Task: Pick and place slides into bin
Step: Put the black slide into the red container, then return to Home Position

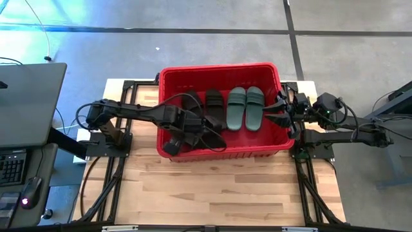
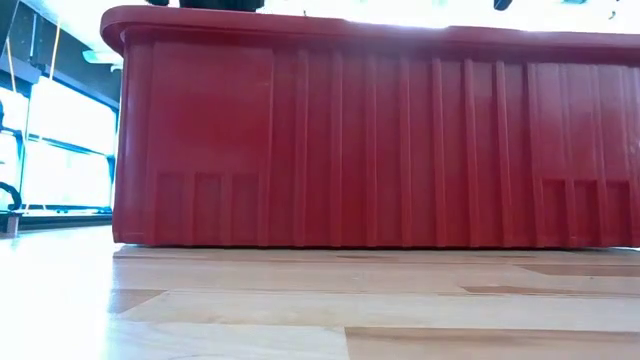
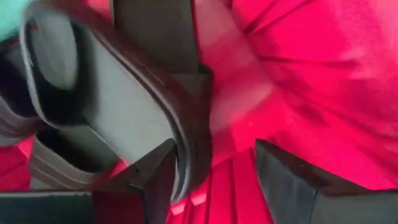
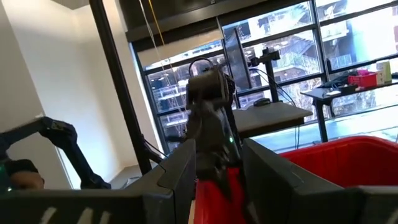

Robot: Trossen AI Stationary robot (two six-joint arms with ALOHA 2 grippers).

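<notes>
The left gripper (image 1: 172,145) is down inside the bin (image 1: 222,69), at its near-left corner, with its fingers (image 3: 283,180) spread apart over the red floor. A black slide (image 3: 124,112) lies against one finger but is not clamped between them, so the step in hand reads as release or withdrawal after a drop. In the high view, black slides (image 1: 203,109) crowd the left half of the bin and the two green slides (image 1: 245,107) lie side by side in the right half; an exact count of the black ones cannot be made under the arm. No slide shows on the table (image 1: 225,187) outside the bin, so the task appears near complete. To finish this step well, the left arm should keep its fingers wide, lift straight up until clear of the rim, and avoid dragging the adjacent slide or hooking a strap. The right gripper (image 4: 217,180) waits above the bin's right end, its fingers parted and holding nothing. The low view shows only the bin's ribbed front wall.
</notes>
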